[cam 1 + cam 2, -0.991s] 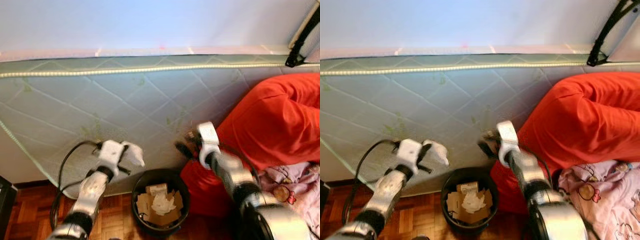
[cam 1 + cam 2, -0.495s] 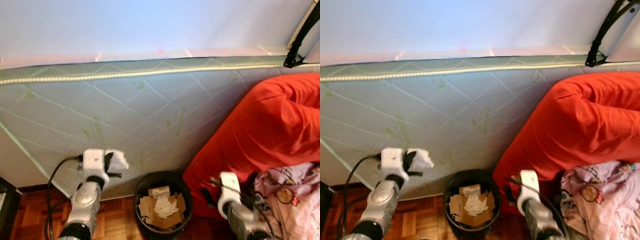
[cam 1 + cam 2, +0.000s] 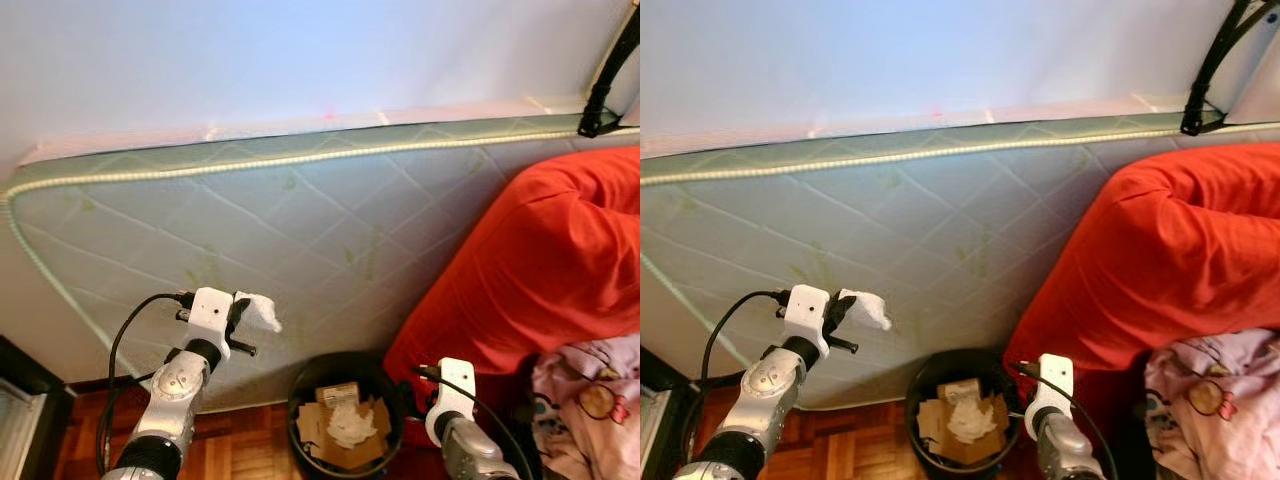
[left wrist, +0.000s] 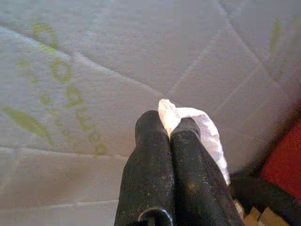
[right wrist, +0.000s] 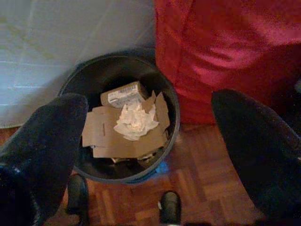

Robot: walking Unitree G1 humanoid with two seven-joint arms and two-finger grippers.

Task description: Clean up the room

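Our right gripper (image 5: 146, 155) hangs low beside the black bin (image 3: 345, 375), fingers spread wide; a second ago that arm was raised against the red bedding (image 3: 540, 270). Our left gripper (image 4: 167, 129) is lifted before the upright mattress (image 3: 330, 230), to the left of the bin's rim and above it, fingers pinched shut on a white tissue (image 3: 262, 310). The right wrist view looks into the bin: cardboard (image 5: 101, 136), a small box (image 5: 123, 94) and a crumpled tissue (image 5: 134, 123), parquet floor (image 5: 207, 183) below.
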